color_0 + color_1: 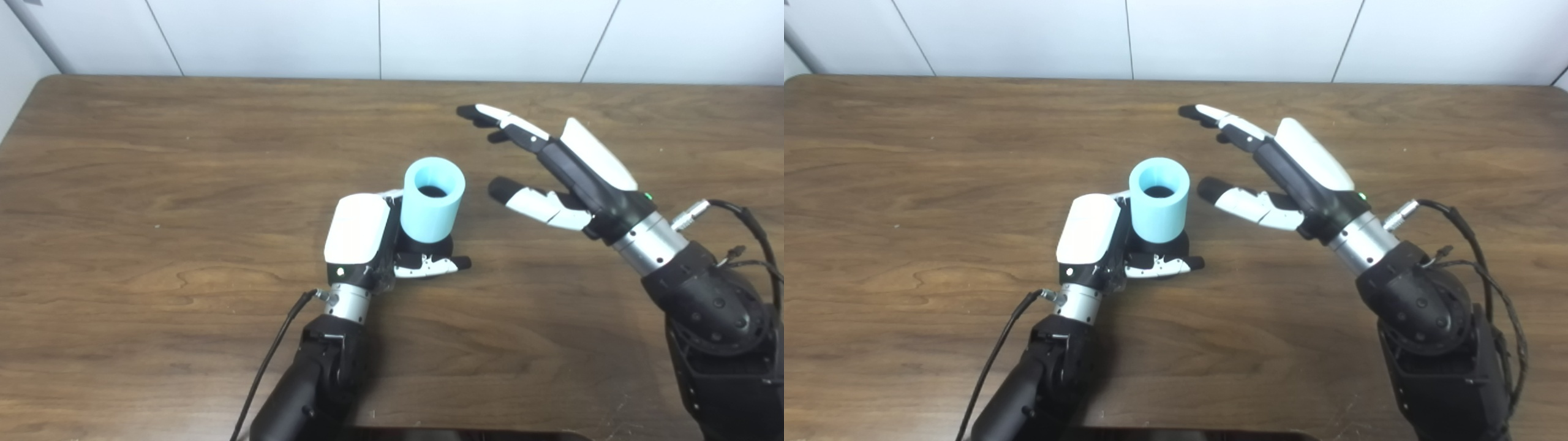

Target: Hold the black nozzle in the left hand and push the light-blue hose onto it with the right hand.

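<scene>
In the left eye view, the left robot hand sits low over the wooden bench, its fingers curled around the black nozzle, of which only a dark band shows below the light-blue hose. The hose stands upright with its open mouth facing up, seated on the nozzle and pressed against the palm side of the left robot hand, whose thumb lies across the front just under the hose. The right robot hand is to the right of the hose and apart from it, spread wide and holding nothing; its thumb tip points toward the hose with a clear gap between them, and its fingers reach up and to the left, beyond the hose. In the right eye view, the same layout shows: the left robot hand is clenched on the nozzle, with the hose upright on top of it. The right robot hand hangs open beside the hose, thumb nearest it but not touching, with bare bench visible between the thumb and the hose wall.
</scene>
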